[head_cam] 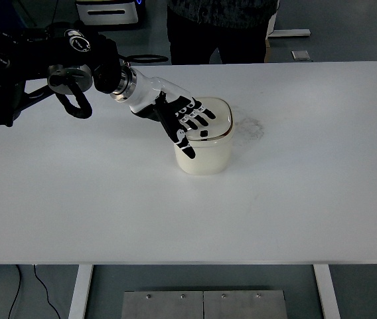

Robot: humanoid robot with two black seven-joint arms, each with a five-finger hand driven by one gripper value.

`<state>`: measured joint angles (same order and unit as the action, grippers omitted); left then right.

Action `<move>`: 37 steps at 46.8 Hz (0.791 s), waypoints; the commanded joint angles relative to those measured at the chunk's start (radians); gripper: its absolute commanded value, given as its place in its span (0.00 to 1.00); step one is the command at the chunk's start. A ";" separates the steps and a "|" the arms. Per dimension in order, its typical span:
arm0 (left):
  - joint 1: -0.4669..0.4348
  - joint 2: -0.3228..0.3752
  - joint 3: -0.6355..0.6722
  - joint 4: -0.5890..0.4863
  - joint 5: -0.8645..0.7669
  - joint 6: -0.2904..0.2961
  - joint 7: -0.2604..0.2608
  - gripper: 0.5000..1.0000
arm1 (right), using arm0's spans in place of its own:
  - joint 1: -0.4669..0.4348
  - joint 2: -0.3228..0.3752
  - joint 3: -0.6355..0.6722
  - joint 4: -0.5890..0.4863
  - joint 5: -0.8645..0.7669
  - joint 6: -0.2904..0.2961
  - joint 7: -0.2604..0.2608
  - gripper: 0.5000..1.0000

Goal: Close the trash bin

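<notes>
A small cream trash bin [208,156] with a rounded square lid [218,119] stands near the middle of the white table [188,212]. Its lid lies flat on the bin. My left hand [187,119] reaches in from the upper left and rests flat on the left part of the lid, fingers spread and holding nothing. The thumb [183,143] hangs down over the bin's left front side. The right arm does not show.
A person in dark clothes [222,26] stands behind the table's far edge. A faint grey smudge [251,126] marks the tabletop just right of the bin. My left arm's black forearm [69,63] spans the table's far left.
</notes>
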<state>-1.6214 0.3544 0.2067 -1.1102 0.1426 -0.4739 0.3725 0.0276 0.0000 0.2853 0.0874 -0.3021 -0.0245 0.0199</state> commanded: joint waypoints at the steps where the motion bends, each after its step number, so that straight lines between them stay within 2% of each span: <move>1: 0.000 0.000 0.000 0.000 0.000 0.000 0.000 1.00 | 0.000 0.000 0.000 0.000 0.000 0.000 0.000 0.98; 30: 0.000 0.000 0.000 0.000 0.002 -0.006 0.000 1.00 | 0.000 0.000 0.000 0.000 0.000 0.000 0.000 0.98; 37: -0.003 0.000 0.000 0.000 0.005 -0.019 0.028 1.00 | 0.000 0.000 0.000 0.000 0.000 0.000 0.000 0.98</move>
<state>-1.6235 0.3540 0.2070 -1.1107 0.1447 -0.4872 0.3881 0.0276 0.0000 0.2853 0.0874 -0.3022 -0.0245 0.0199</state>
